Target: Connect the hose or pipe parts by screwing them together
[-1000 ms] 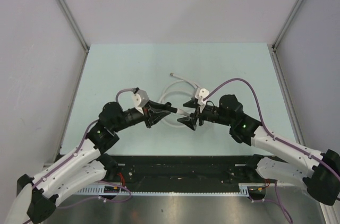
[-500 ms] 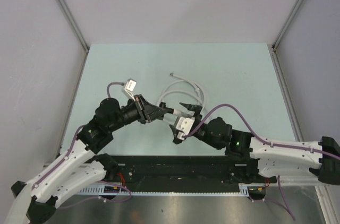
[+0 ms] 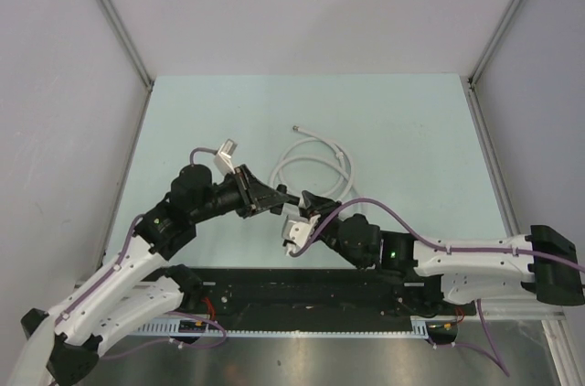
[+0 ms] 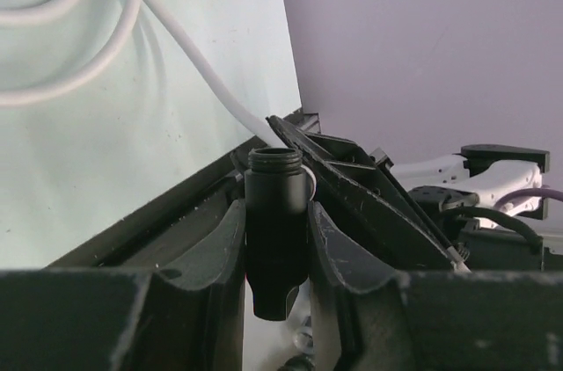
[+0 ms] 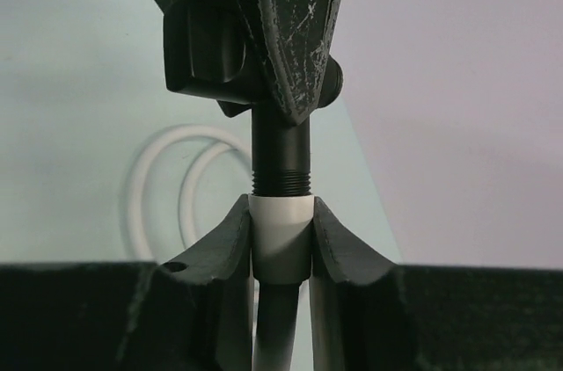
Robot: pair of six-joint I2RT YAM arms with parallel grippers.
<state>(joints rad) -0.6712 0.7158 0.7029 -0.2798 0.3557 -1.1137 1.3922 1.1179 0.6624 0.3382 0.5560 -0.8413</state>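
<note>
Hose [image 5: 277, 336] | left pincer [image 4: 275, 248] pinches black fitting [image 4: 275, 186] | right pincer [image 5: 281, 252] pinches white collar [image 5: 281, 217] | engagement unclear

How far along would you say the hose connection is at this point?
Done: both parts are gripped, the left jaws clamped on the black threaded fitting, the right jaws on the white collar of the hose. In hand: the two ends meet in line, threads showing. Left: screwing them fully together, then letting go.

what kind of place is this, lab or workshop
Probably a robot lab test cell: a pale green table boxed in by plain walls and metal posts, two robot arms bolted at its near edge, white tubing on it.
</note>
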